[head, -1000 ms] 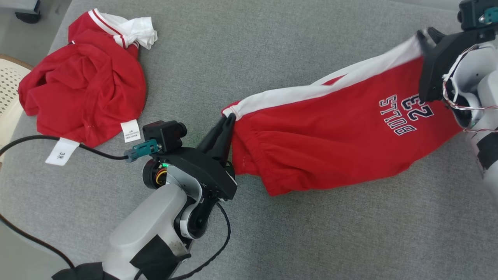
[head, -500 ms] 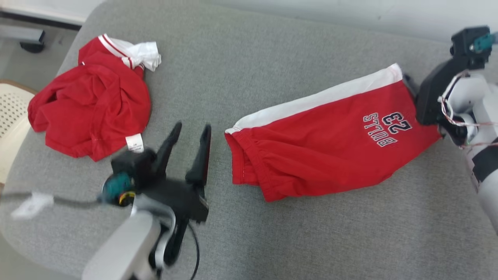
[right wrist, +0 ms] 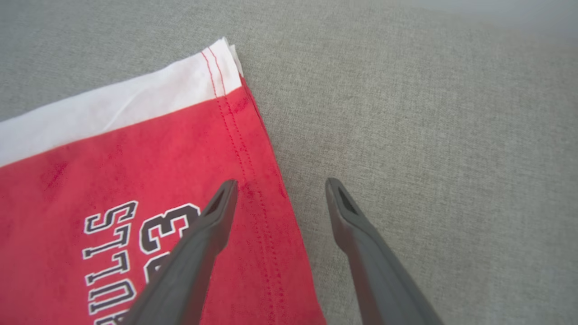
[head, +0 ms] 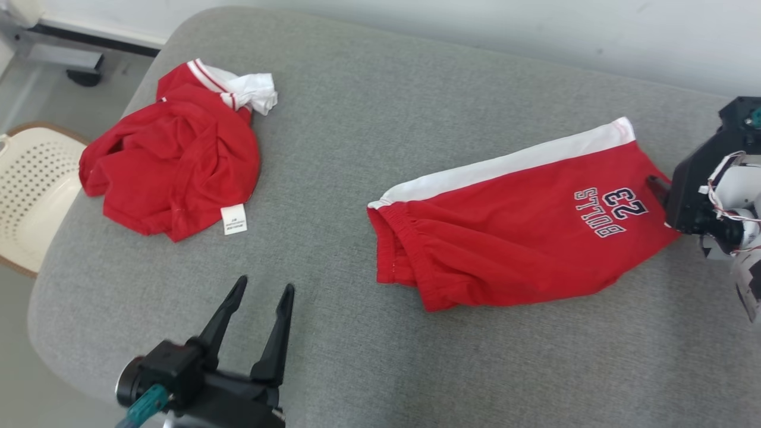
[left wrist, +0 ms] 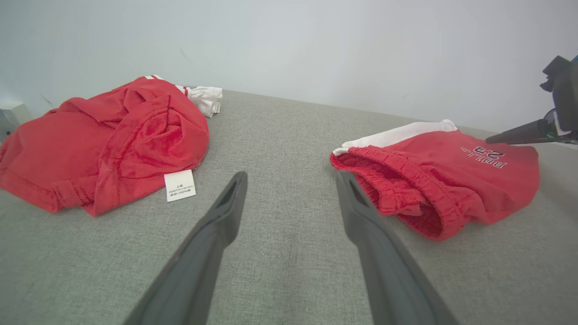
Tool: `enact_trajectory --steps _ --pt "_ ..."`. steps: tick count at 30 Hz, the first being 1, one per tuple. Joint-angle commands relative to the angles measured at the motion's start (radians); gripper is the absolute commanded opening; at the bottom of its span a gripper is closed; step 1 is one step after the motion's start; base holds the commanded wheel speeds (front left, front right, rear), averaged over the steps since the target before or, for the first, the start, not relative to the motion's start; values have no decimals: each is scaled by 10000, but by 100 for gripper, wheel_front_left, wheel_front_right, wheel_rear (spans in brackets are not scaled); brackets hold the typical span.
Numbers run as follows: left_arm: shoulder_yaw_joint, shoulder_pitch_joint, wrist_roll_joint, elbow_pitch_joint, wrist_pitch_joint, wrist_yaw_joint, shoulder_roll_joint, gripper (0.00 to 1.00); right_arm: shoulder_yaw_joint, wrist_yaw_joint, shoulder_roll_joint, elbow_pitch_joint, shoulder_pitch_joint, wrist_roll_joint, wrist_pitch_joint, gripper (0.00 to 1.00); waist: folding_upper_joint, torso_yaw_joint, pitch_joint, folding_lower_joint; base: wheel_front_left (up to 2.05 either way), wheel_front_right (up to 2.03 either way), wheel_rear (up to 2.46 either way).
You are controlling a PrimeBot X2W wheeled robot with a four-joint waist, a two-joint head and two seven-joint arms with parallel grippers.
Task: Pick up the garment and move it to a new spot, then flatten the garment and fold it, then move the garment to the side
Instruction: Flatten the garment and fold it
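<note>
My left end effector (head: 264, 284) and right end effector (right wrist: 281, 183) are spread, empty; the shorts (head: 511, 220) lie folded only lengthwise, so I reckon straightening and another fold remain before shifting them aside.

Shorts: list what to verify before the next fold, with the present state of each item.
1. Left gripper open, its fingers off the cloth: ok.
2. Right gripper open, straddling the hem: ok.
3. Shorts flat on the grey cushion: not ok, the waistband end is bunched.
4. Shorts apart from the crumpled red shirt: ok.
5. Lower layer lined up under the top one: cannot tell.
</note>
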Motion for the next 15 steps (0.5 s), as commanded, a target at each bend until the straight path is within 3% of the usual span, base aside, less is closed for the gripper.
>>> enact_trajectory --steps 1,6,14,15 --pt "141 298 131 -113 -33 -23 -3 100 -83 -17 -91 87 -1 -126 6 100 0 228 178 2 0 0 0" --pt "546 707 347 -350 -33 -173 -250 100 -76 -17 -96 267 -272 -423 407 100 0 453 507 2 0 0 0" --pt "865 810 602 -157 -34 -616 -719 100 167 20 574 259 146 -277 1541 100 0 543 668 2 0 0 0" --pt "882 784 659 -125 -34 -624 -773 100 221 21 584 174 217 -256 1628 72 0 528 667 2 0 0 0"
